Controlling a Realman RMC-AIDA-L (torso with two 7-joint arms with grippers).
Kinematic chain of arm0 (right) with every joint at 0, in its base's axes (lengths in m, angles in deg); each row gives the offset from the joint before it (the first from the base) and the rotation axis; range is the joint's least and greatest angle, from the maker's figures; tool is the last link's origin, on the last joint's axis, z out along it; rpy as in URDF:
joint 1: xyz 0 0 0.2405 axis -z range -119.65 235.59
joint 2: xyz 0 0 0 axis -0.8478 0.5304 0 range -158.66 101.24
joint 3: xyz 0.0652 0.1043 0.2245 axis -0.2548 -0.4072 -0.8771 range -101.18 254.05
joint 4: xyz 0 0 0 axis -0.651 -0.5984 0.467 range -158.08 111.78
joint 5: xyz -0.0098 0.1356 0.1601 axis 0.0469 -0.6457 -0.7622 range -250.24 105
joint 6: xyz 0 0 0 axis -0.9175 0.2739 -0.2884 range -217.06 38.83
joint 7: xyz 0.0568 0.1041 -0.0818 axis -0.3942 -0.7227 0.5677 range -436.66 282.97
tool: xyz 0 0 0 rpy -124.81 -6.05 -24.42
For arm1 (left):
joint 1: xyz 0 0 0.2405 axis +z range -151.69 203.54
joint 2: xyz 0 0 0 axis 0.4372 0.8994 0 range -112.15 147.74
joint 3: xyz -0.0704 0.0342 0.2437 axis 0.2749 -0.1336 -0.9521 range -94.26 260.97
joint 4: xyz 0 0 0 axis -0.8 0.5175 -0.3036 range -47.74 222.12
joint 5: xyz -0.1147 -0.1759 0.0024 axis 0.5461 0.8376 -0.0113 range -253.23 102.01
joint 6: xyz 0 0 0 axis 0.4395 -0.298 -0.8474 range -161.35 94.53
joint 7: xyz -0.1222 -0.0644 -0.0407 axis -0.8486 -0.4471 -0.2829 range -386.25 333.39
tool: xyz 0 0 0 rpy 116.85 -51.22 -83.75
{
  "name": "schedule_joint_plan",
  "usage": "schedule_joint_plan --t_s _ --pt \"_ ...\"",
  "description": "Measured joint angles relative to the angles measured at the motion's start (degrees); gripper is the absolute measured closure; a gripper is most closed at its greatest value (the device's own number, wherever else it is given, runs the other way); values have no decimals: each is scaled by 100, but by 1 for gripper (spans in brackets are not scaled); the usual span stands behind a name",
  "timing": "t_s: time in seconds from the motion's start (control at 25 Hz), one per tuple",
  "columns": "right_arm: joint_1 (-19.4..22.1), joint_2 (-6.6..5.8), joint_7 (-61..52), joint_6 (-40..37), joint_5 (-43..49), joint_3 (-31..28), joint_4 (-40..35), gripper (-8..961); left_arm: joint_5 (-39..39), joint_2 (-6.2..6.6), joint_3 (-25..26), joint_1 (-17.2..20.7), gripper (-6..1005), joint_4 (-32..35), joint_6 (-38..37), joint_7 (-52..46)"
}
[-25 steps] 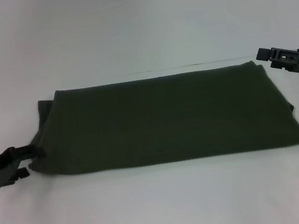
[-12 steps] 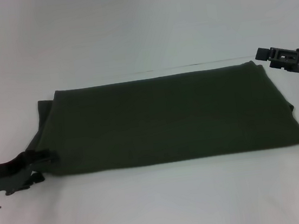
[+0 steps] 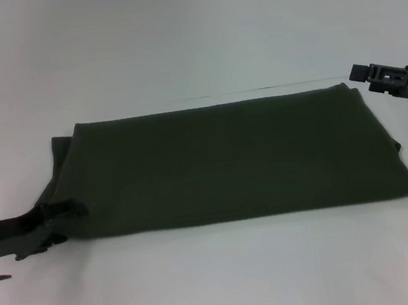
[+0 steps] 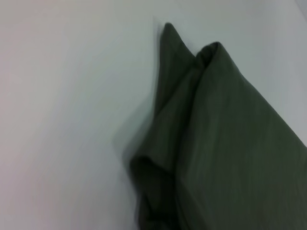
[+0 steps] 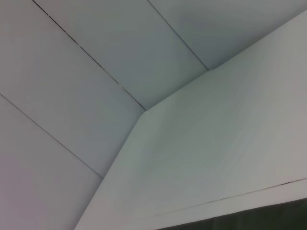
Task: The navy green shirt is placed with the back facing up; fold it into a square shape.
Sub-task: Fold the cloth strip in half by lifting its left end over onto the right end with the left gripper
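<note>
We see the navy green shirt (image 3: 227,161) lying folded into a wide band across the middle of the white tabletop (image 3: 219,277). Our left gripper (image 3: 66,212) reaches in low from the left, its fingers open at the shirt's near left corner, where the left wrist view shows the layers bunched (image 4: 163,191). Our right gripper (image 3: 362,73) hangs beside the shirt's far right corner; we cannot tell how it stands.

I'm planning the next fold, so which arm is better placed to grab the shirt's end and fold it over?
Probably the left. The left gripper is already at the near left corner of the shirt, while the right gripper hangs beyond the far right corner, apart from the cloth.
</note>
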Motion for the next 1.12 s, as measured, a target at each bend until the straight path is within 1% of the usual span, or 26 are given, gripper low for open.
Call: schedule_joint_plan --t_s 0.32,1.12 --pt "2 -7 0 -42 -67 0 0 132 -10 54 -78 -10 311 0 203 10" --pt "36 -9 0 -44 -71 0 0 132 -10 54 -165 -84 367 29 257 76"
